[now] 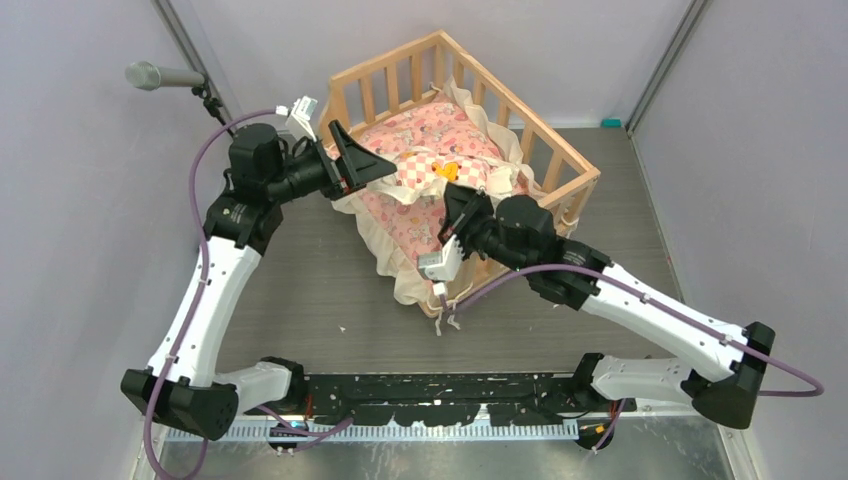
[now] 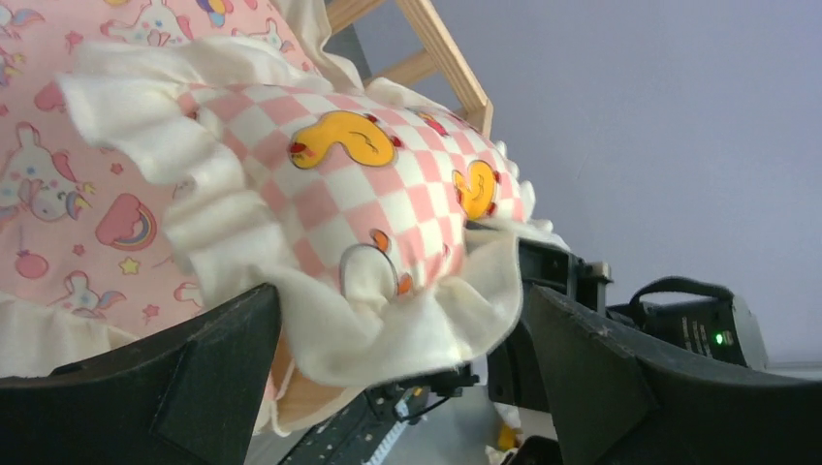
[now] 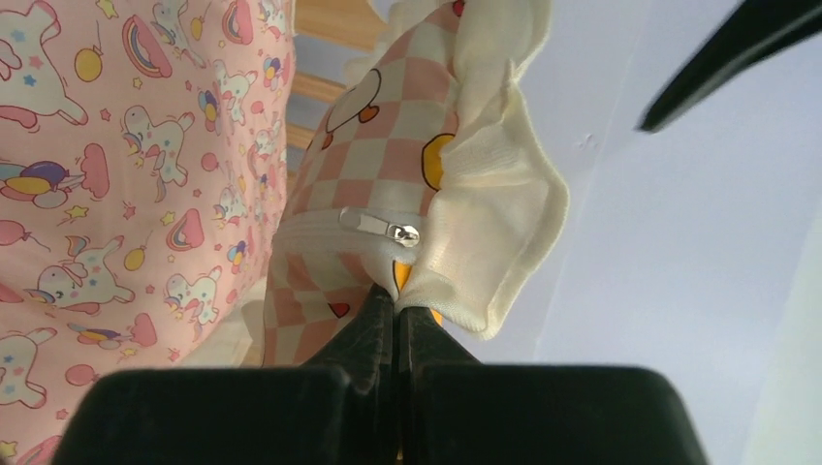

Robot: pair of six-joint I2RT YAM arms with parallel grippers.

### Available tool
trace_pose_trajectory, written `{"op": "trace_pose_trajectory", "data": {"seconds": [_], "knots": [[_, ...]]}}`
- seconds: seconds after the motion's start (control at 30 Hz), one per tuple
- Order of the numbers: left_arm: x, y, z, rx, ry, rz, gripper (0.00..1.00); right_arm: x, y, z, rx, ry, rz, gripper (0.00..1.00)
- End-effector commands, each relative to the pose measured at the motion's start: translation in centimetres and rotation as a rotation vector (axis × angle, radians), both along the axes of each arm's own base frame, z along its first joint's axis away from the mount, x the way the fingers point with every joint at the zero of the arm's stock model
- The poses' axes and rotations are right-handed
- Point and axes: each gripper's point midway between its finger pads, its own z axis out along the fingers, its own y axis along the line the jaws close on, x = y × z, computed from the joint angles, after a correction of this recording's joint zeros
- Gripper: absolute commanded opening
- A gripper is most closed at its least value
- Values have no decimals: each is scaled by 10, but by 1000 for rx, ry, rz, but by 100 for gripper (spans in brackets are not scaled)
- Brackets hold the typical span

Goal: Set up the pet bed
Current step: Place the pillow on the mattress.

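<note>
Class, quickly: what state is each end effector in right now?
Left end effector: open, gripping nothing.
Right end effector: closed on the small pink-checked cream-frilled fabric pillow.

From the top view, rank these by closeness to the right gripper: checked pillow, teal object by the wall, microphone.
1. Checked pillow: centre, its frill pinched in the right gripper.
2. Teal object: back right, by the wall.
3. Microphone: far back left.

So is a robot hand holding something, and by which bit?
The right gripper pinches the small pink-checked frilled pillow by its cream frill near the zipper; the left gripper holds nothing.
</note>
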Motion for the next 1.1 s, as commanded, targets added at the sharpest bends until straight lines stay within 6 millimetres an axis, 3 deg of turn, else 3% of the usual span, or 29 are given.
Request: {"op": "trace_pose_trajectory", "data": {"seconds": [0.0, 0.23, 0.57, 0.73, 0.87, 1.07], "knots": [[5, -6, 23, -229, 37, -2, 100, -25, -15, 49, 53, -167, -1, 0], [20, -2, 13, -389, 105, 100, 100, -38, -16, 47, 53, -189, 27, 0], [0, -17, 12, -514, 181, 6, 100, -43, -7, 47, 45, -206, 73, 0], [-10, -27, 0, -502, 220, -44, 100, -43, -7, 48, 42, -222, 76, 0], [-12, -29, -15, -501, 256, -34, 100, -45, -6, 53, 53, -232, 90, 0], [-14, -39, -11, -528, 265, -48, 96, -47, 6, 46, 39, -217, 123, 0]]}}
